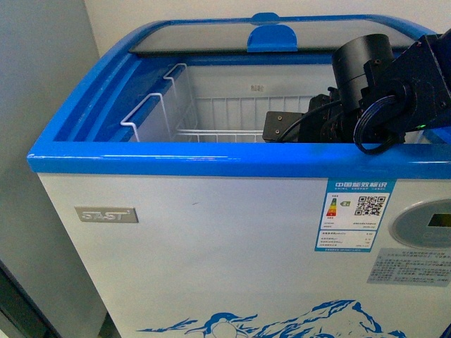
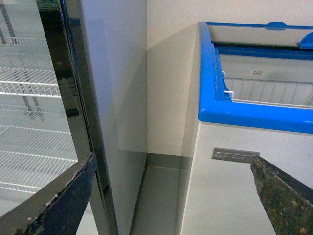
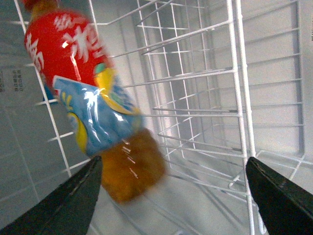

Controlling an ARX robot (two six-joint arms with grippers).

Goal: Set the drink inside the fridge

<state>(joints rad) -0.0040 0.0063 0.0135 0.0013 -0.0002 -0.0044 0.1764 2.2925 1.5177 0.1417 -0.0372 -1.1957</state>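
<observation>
While the lid is slid back: the fridge (image 1: pixel 211 232) stands open at its top, so the right arm can reach down past the blue rim (image 1: pixel 176 160) into the cavity.
Right gripper (image 3: pixel 171 196): its fingers stand wide apart inside the wire basket (image 3: pixel 234 98); they do not touch the drink, which looks released.
Drink (image 3: pixel 93 103): a bottle with a red, blue and yellow label and amber liquid, blurred and tilted, close to the near finger (image 3: pixel 63 205); it looks to be mid-drop or tipping within the basket, though I cannot tell whether it rests on the wires yet.
Why there: the basket hangs high at the rim, so a bottle let go there stays within easy reach rather than falling to the fridge floor.
Front view: the right arm (image 1: pixel 380 91) hides the gripper and the drink; much of the basket shows.
Left gripper (image 2: pixel 171 196): held wide and empty, raised in front of the fridge, higher than its rim, out of the working arm's way.
Tall cabinet (image 2: pixel 44 98): glass door and wire shelves, just to the left of the fridge, not part of this job.
Stage, by my judgement: placement is nearly done; withdrawing the arm remains.
</observation>
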